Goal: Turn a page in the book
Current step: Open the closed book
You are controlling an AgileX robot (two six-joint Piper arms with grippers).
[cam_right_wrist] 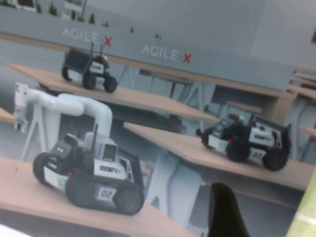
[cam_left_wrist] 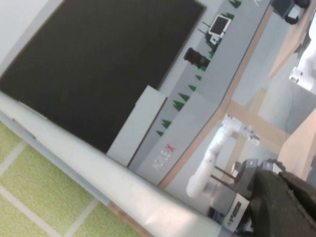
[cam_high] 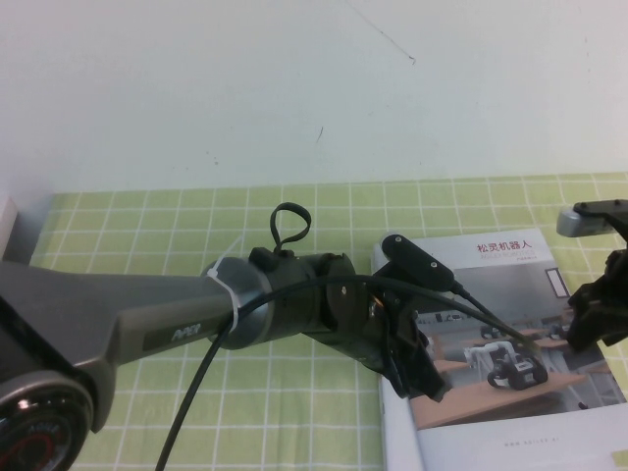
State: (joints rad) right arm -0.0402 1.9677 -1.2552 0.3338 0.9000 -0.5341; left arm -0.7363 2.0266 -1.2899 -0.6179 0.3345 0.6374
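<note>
Book [cam_high: 510, 334]: closed, cover up, flat on the green checked cloth [cam_high: 294, 235] at my right front. My left gripper [cam_high: 417, 368]: low over the cover's left edge; jaw state cannot be told. My right gripper [cam_high: 594, 319]: above the cover's right side; jaw state likewise unclear.

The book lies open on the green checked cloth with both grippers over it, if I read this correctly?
Not quite: the book is closed, cover up, as the high view shows. The left gripper and right gripper are over it on the cloth.
</note>
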